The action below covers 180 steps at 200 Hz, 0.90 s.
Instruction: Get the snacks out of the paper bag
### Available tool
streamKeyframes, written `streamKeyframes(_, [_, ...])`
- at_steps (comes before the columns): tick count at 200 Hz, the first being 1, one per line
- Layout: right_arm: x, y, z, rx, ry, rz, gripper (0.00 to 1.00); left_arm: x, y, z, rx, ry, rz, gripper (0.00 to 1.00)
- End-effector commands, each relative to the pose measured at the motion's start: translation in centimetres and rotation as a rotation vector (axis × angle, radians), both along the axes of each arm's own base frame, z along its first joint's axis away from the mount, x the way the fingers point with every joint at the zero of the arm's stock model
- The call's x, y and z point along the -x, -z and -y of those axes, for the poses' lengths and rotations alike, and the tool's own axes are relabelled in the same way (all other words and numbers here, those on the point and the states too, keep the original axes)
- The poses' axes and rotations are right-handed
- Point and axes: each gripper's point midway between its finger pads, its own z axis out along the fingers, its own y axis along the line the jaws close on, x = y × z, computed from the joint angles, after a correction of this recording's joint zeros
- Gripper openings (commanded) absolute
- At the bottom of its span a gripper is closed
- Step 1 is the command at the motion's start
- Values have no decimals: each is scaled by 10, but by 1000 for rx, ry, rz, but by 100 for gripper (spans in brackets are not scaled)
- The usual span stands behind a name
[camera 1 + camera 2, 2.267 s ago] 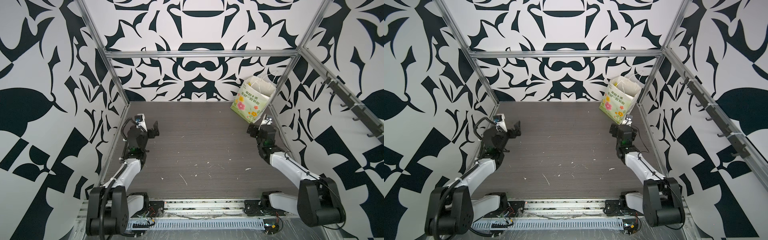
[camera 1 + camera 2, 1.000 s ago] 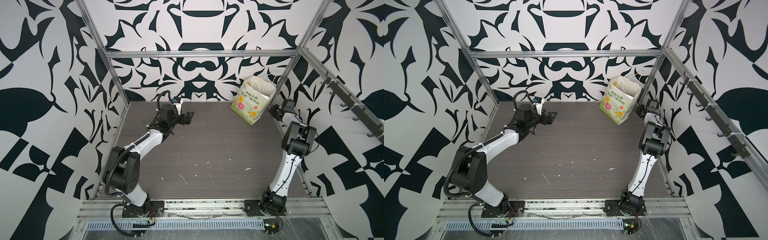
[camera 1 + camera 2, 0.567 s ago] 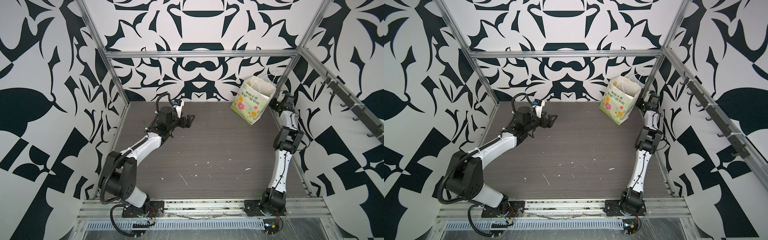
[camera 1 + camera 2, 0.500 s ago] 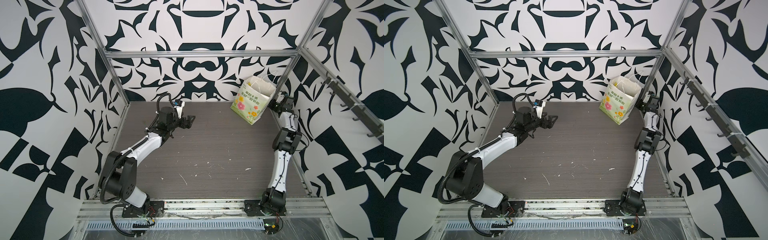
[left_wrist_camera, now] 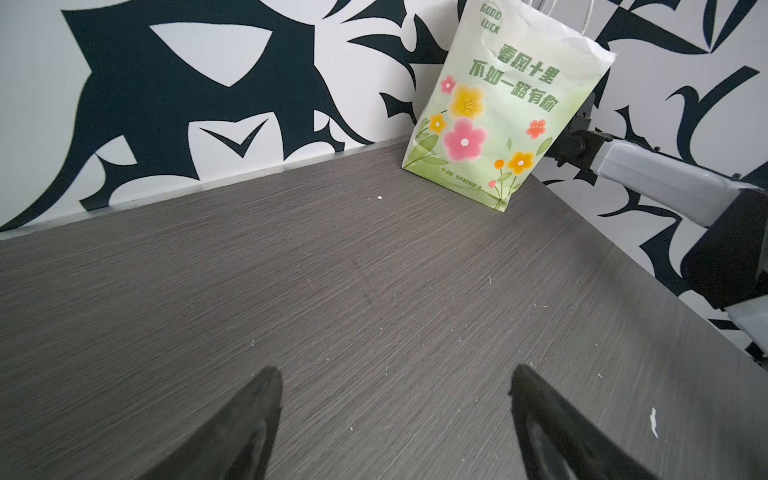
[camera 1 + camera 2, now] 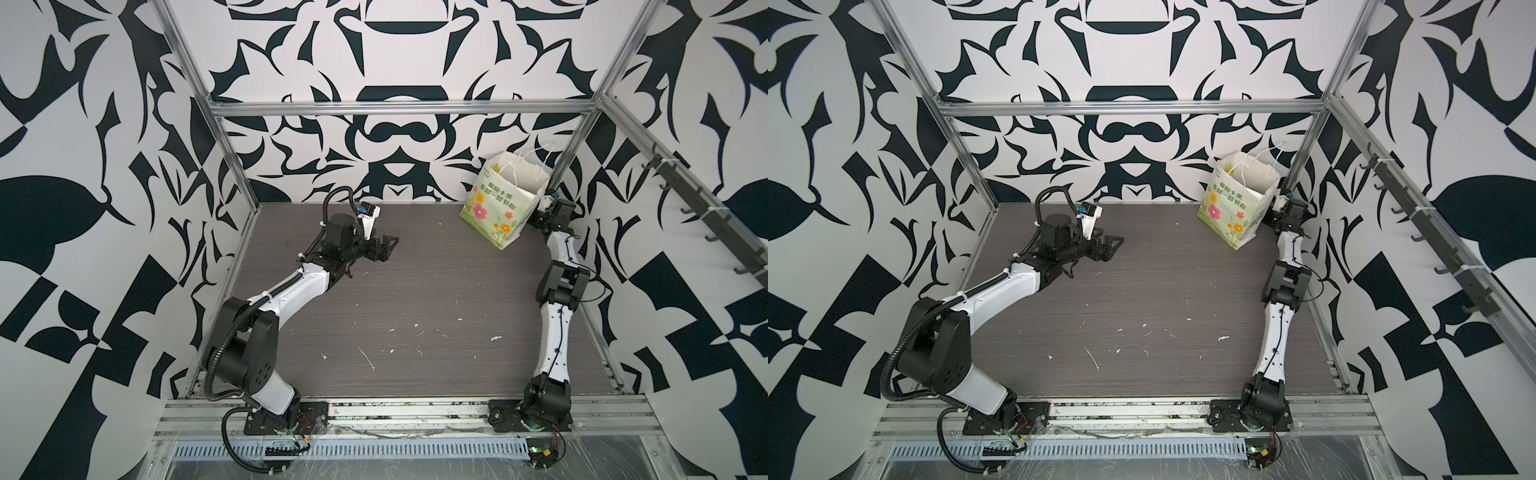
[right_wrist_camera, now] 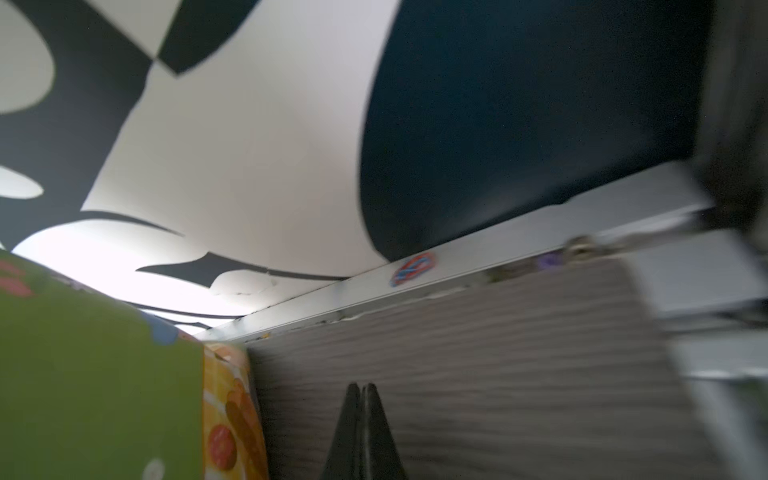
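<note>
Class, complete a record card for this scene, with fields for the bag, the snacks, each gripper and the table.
Paper bag: standing in the far right corner, mouth open
Snacks: a bit of a yellow packet visible inside the bag's mouth
Left gripper: open, empty, facing the bag from well away
Right gripper: shut, empty, low beside the bag
Table: dark wood grain, scattered white specks

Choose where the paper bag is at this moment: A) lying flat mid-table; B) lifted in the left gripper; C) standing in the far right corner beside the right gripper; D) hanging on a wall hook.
C: the paper bag stands on the table in the far right corner, the shut right gripper close beside it, the open left gripper well short of it.
</note>
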Motion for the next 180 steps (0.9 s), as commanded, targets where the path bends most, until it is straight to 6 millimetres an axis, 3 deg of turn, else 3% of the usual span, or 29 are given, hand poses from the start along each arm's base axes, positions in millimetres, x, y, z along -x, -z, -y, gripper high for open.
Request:
streamKeyframes(1, [-8,-43,-47,-12,-104,89,1,-3,-8,11,10,37,17,89])
streamKeyframes(39, [-11,-55,-81,-61,-185,140,5,-3,-7,12,-2,50,14,89])
streamKeyframes(99, [1,-69,-158,-92,-396,180,6,1,-6,11,-12,57,31,88])
streamKeyframes(153, [32,-79,-238,-156,-668,211,9,8,-11,8,-25,64,55,89])
streamKeyframes(180, [45,-80,-266,-189,-767,210,14,12,-13,6,-30,70,70,88])
